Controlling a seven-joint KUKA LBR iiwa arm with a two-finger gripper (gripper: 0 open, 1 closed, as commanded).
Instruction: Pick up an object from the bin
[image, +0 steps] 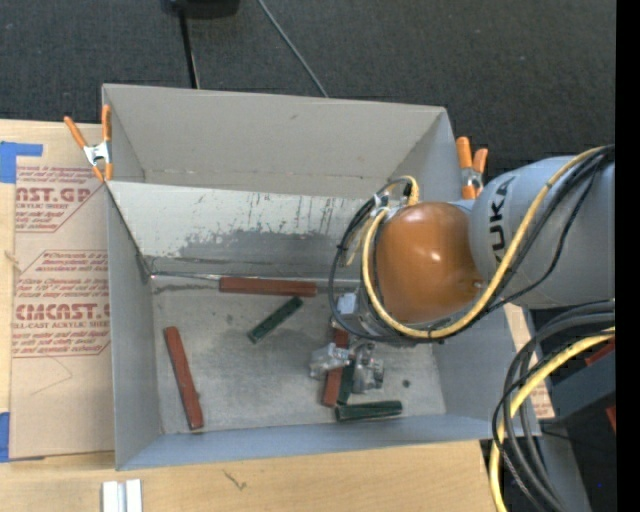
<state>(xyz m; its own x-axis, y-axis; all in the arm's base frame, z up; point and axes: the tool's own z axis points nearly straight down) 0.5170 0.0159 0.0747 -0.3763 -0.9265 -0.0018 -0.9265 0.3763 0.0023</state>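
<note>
The fingers (324, 362) are spread low at the floor of the grey bin (130, 300), one on either side of a short red-brown stick (331, 390) near the front wall, right of middle. A dark green stick (368, 409) lies just beside it, and a second green stick (275, 320) and a long red-brown stick (183, 378) lie well apart to the left

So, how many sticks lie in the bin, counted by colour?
Red sticks: 3 (one partly hidden by the hand)
Green sticks: 3
Total: 6
</note>
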